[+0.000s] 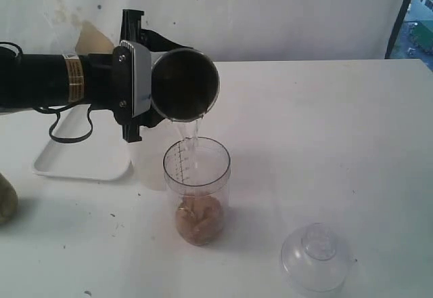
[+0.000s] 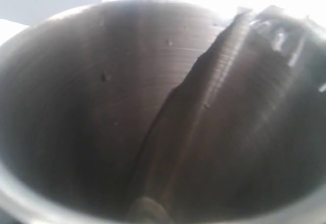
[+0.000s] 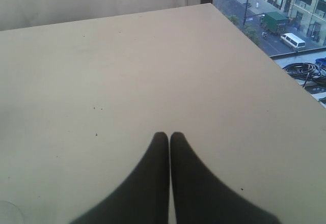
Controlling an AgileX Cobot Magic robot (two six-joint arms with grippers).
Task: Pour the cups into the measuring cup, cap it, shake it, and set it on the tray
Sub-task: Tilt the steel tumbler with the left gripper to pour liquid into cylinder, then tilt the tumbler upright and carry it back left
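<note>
My left gripper is shut on the steel tumbler, which is tipped on its side above the measuring cup. A thin stream of clear liquid falls from the tumbler's lip into that cup, which stands upright with brown material at its bottom. The tumbler's dark steel surface fills the left wrist view and hides the fingers. The clear dome cap lies on the table at the front right. The white tray lies behind my left arm. The brown cup shows at the left edge. My right gripper is shut and empty over bare table.
A frosted translucent tub stands just behind and left of the measuring cup. A black cable hangs from my left arm over the tray. In the right wrist view the table's edge borders a window with a street below.
</note>
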